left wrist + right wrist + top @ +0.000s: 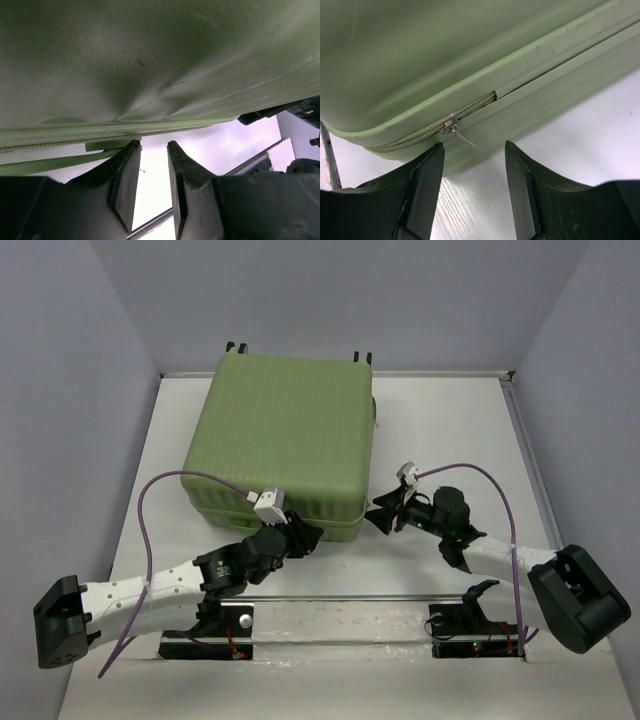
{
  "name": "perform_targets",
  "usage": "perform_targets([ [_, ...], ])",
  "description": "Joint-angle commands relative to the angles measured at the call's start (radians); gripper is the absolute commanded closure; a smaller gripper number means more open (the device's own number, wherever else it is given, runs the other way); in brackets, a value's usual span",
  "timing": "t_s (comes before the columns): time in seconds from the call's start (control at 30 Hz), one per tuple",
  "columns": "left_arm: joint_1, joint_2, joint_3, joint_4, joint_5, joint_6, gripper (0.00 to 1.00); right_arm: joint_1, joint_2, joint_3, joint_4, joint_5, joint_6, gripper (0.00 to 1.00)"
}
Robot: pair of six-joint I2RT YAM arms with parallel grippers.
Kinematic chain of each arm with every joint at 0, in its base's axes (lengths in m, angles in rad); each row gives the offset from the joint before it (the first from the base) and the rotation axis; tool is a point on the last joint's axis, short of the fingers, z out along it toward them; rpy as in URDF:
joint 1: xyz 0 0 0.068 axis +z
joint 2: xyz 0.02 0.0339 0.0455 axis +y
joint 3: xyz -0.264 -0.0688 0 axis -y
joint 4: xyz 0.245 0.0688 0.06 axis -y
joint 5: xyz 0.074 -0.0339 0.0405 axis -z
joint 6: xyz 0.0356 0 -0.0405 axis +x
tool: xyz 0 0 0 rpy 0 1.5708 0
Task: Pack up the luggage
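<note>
The luggage point(285, 435) is a large light-green ribbed suitcase lying flat and closed at the back middle of the table. My left gripper point(305, 537) is at its near edge. In the left wrist view the shell point(150, 60) fills the top, and the left gripper point(154, 145) is open just under the zipper seam with nothing between its fingers. My right gripper point(383, 515) is at the near right corner. In the right wrist view the right gripper point(474, 146) is open and empty. A small metal zipper pull point(451, 125) hangs from the luggage point(420, 60) just beyond the right gripper's left fingertip.
Black caster wheels point(236, 345) stick out at the suitcase's far edge. A metal rail point(350, 598) runs across the near edge between the arm bases. Purple cables point(160, 490) arch over both arms. Grey walls close in the left, right and back sides of the white table point(450, 430).
</note>
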Motion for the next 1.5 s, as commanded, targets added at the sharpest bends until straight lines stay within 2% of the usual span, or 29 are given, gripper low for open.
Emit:
perform_targets([
  [0.0, 0.003, 0.031, 0.027, 0.057, 0.012, 0.019, 0.61, -0.008, 0.031, 0.074, 0.099, -0.037, -0.058, 0.43],
  [0.13, 0.003, 0.043, 0.031, 0.062, 0.023, 0.016, 0.61, -0.008, 0.048, 0.089, 0.103, -0.103, -0.055, 0.44],
  [0.3, 0.005, 0.051, 0.028, 0.073, 0.028, 0.014, 0.62, -0.008, 0.005, 0.095, 0.091, -0.094, -0.070, 0.54],
  [0.33, 0.005, 0.053, 0.024, 0.077, 0.029, 0.013, 0.62, -0.017, 0.007, 0.100, 0.089, -0.098, -0.072, 0.61],
  [0.43, 0.005, 0.056, 0.014, 0.102, 0.041, 0.014, 0.63, -0.017, 0.031, 0.118, 0.088, -0.134, -0.064, 0.66],
  [0.47, 0.005, 0.057, 0.007, 0.111, 0.048, 0.017, 0.64, -0.017, 0.039, 0.120, 0.089, -0.150, -0.060, 0.76],
  [0.6, 0.003, 0.076, -0.009, 0.178, 0.072, 0.049, 0.64, -0.017, 0.065, 0.100, 0.144, -0.163, -0.029, 0.92],
  [0.63, 0.005, 0.083, -0.006, 0.197, 0.071, 0.074, 0.64, -0.017, 0.071, 0.095, 0.175, -0.169, -0.002, 0.93],
  [0.7, 0.008, 0.105, 0.017, 0.215, 0.063, 0.105, 0.64, -0.017, 0.087, 0.077, 0.227, -0.186, 0.035, 0.93],
  [0.77, 0.019, 0.120, 0.051, 0.217, 0.058, 0.132, 0.64, -0.005, 0.081, 0.071, 0.198, -0.177, 0.074, 0.93],
  [0.87, 0.045, 0.155, 0.082, 0.237, 0.057, 0.163, 0.64, 0.062, 0.019, 0.063, 0.038, -0.096, 0.078, 0.93],
  [0.97, 0.084, 0.200, 0.102, 0.274, 0.078, 0.197, 0.64, 0.145, -0.105, 0.037, -0.235, 0.079, 0.106, 0.93],
  [1.0, 0.095, 0.200, 0.106, 0.284, 0.083, 0.197, 0.64, 0.146, -0.140, 0.035, -0.236, 0.080, 0.121, 0.93],
  [1.03, 0.114, 0.217, 0.111, 0.301, 0.083, 0.210, 0.64, 0.182, -0.204, 0.037, -0.350, 0.140, 0.162, 0.93],
  [1.2, 0.154, 0.289, 0.152, 0.353, 0.107, 0.243, 0.64, 0.322, -0.323, 0.035, -0.596, 0.216, 0.268, 0.93],
  [1.37, 0.172, 0.356, 0.224, 0.386, 0.132, 0.278, 0.64, 0.567, -0.302, 0.051, -0.635, 0.286, 0.362, 0.93],
  [1.47, 0.174, 0.447, 0.296, 0.398, 0.195, 0.296, 0.64, 0.635, -0.243, 0.116, -0.546, 0.388, 0.406, 0.93],
])
